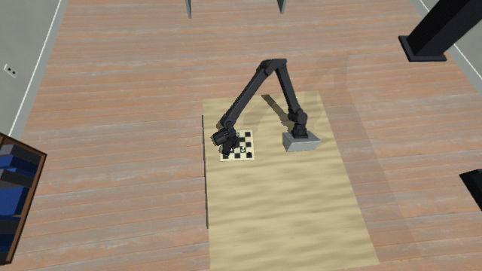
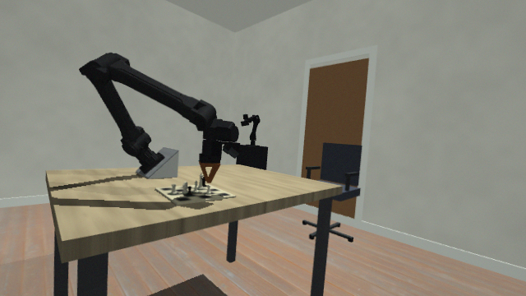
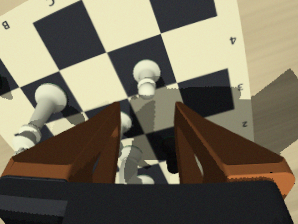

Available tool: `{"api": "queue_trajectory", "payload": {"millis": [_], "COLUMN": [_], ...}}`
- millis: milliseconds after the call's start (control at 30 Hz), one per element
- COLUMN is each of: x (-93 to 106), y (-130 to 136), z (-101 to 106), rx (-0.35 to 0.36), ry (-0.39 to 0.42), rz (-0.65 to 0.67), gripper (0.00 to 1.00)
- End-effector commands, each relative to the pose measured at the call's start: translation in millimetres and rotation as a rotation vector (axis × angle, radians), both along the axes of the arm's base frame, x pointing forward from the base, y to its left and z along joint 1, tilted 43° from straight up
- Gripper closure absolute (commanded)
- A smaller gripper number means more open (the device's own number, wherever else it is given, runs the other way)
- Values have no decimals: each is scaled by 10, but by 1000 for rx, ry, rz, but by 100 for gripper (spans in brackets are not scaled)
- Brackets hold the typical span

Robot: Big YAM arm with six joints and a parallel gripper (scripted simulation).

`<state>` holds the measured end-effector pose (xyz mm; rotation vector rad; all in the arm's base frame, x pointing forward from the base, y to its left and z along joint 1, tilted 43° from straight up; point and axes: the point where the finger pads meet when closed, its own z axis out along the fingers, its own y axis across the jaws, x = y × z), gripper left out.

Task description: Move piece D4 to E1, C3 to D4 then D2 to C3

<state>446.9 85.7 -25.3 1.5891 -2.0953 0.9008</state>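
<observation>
The small chessboard (image 1: 238,146) lies on the wooden table, and it also shows in the exterior view (image 2: 195,193). My gripper (image 3: 147,111) (image 1: 226,150) hangs point-down over the board's left part, its brown fingers part-way apart with nothing gripped between them. In the wrist view a white pawn (image 3: 145,78) stands upright on a dark square in column D, just beyond the fingertips. A taller white piece (image 3: 48,99) stands to its left. Another white piece (image 3: 129,159) shows below, in the gap between the fingers. In the side view the fingertips (image 2: 208,178) are about level with the piece tops.
The arm's grey base block (image 1: 300,141) sits on the table right of the board. Several more pieces stand on the board (image 2: 185,194). A black box (image 2: 251,156) is behind the table's far edge, and a chair (image 2: 334,164) stands by the door.
</observation>
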Motion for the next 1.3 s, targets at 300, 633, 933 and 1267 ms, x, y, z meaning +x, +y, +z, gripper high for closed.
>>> {"api": "queue_trajectory", "payload": {"millis": [300, 633, 933, 1267], "x": [180, 180, 180, 127], "y": [-13, -13, -13, -52], "z": [134, 134, 134, 34], "rx": [16, 16, 16, 11], "ry": [-35, -35, -35, -24], "rz": [-10, -10, -10, -8], "gripper": [68, 68, 68, 68]}}
